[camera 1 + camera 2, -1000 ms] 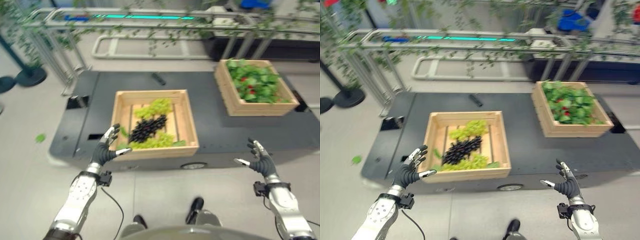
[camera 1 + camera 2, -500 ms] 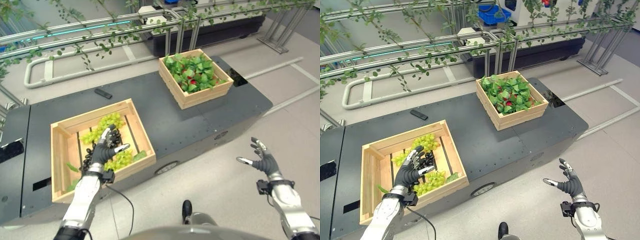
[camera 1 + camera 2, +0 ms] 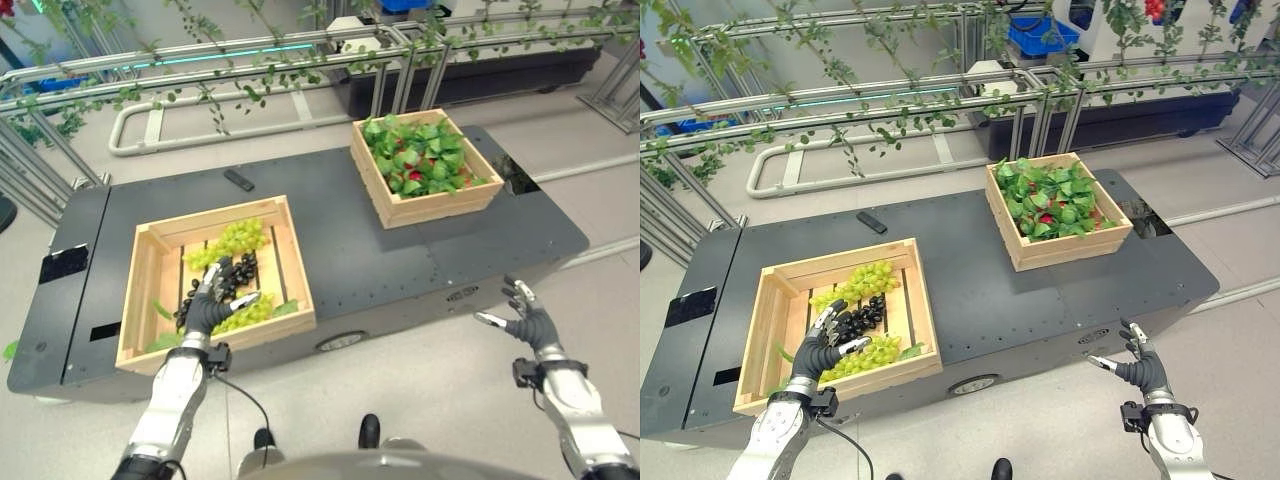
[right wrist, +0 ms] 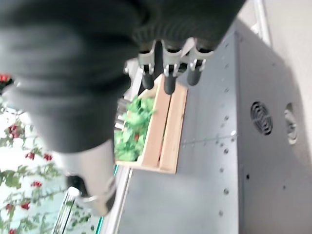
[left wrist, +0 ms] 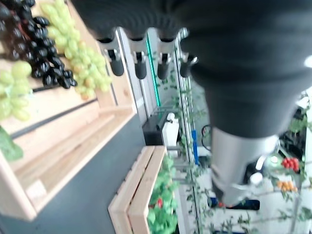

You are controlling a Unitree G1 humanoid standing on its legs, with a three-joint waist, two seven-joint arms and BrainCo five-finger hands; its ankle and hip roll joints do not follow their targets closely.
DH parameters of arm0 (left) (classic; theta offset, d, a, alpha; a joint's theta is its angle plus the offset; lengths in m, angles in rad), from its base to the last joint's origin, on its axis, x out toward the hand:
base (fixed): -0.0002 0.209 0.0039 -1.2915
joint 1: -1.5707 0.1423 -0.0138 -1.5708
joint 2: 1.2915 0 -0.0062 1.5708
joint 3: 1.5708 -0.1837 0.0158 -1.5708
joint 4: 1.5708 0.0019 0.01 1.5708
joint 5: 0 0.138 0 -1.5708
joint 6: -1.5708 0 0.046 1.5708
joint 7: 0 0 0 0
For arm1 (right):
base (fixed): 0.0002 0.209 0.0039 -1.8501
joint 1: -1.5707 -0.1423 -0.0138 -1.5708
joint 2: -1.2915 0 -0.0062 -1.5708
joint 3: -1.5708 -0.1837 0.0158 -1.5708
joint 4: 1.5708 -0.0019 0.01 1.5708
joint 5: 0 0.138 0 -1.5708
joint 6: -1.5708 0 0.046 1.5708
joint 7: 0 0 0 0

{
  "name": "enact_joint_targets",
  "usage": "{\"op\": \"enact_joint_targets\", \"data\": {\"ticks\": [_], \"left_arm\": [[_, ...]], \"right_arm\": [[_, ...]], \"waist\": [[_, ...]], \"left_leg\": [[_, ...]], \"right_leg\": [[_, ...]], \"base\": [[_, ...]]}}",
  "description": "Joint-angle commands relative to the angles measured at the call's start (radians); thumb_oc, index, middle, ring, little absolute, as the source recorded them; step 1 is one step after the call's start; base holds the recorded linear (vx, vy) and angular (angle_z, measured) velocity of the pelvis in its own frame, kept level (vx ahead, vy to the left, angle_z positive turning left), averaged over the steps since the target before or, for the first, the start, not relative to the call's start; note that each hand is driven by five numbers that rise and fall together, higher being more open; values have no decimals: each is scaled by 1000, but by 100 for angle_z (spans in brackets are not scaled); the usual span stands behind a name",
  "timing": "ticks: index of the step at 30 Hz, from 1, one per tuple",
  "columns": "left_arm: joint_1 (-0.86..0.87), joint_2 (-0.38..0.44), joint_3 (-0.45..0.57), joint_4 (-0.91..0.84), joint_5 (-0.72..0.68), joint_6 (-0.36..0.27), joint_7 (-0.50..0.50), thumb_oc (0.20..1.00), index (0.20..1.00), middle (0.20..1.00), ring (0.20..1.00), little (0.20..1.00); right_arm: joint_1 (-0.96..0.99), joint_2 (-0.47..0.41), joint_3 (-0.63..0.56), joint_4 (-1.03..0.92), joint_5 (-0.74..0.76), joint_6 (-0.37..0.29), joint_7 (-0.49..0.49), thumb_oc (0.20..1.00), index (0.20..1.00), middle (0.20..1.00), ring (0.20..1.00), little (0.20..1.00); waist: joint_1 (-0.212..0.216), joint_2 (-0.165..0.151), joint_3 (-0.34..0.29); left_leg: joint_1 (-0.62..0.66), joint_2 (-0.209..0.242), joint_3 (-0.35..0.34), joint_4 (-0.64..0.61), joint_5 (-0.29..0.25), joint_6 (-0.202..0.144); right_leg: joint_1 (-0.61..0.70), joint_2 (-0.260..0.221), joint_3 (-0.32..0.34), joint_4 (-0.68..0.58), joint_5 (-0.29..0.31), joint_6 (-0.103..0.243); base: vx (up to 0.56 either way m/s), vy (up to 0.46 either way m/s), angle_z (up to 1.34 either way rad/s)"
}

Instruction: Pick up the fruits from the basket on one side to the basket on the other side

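A wooden crate (image 3: 136, 300) on the left of the dark platform holds two green grape bunches (image 3: 232, 238) and a dark grape bunch (image 3: 228, 278). My left hand (image 3: 210, 305) hovers open high above the fruit near the crate's front, with its fingers (image 5: 140, 68) straight and holding nothing. The dark grapes (image 5: 44, 58) show past them. A second wooden crate (image 3: 440, 208) at the right rear is full of green leaves with some red fruit. My right hand (image 3: 525, 322) is open in front of the platform's right end, over the floor, well short of that crate (image 4: 168, 131).
A small black remote-like bar (image 3: 238, 180) lies on the platform (image 3: 340, 250) behind the left crate. Metal rails hung with vines (image 3: 250, 60) run along the back. Bare platform separates the two crates.
The camera has shifted. My left hand has come from outside the crate's front rim to above the grapes. My right hand has kept its open pose.
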Motion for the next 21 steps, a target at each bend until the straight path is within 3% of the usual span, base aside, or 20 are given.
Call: {"op": "enact_joint_targets", "data": {"ticks": [1, 8, 21], "left_arm": [[-15, 26, 35, -14, 20, -42, 16, 1000, 1000, 1000, 1000, 1000], [-16, 43, 65, 19, 48, -42, 46, 1000, 1000, 1000, 1000, 1000], [15, 40, 85, 106, 73, -35, 49, 1000, 1000, 1000, 1000, 1000]], "right_arm": [[-35, -2, -16, 8, 15, -52, -22, 1000, 1000, 1000, 1000, 1000], [-90, 27, 38, 48, 20, -45, -18, 1000, 1000, 1000, 1000, 1000], [-73, 39, 87, 70, -7, -32, 20, 1000, 1000, 1000, 1000, 1000]], "waist": [[0, -31, -32], [16, -52, -47], [32, -83, -56]], "left_leg": [[14, -32, -20, 21, -40, 17], [53, -61, 3, -47, -42, 38], [87, -71, 4, -70, -48, 49]], "right_leg": [[21, -48, 41, -16, 14, 113], [19, -60, 68, -48, 49, 136], [50, -73, 62, -33, 33, 145]], "base": [[50, 158, 16], [8, 100, 0], [34, 33, -4]]}}
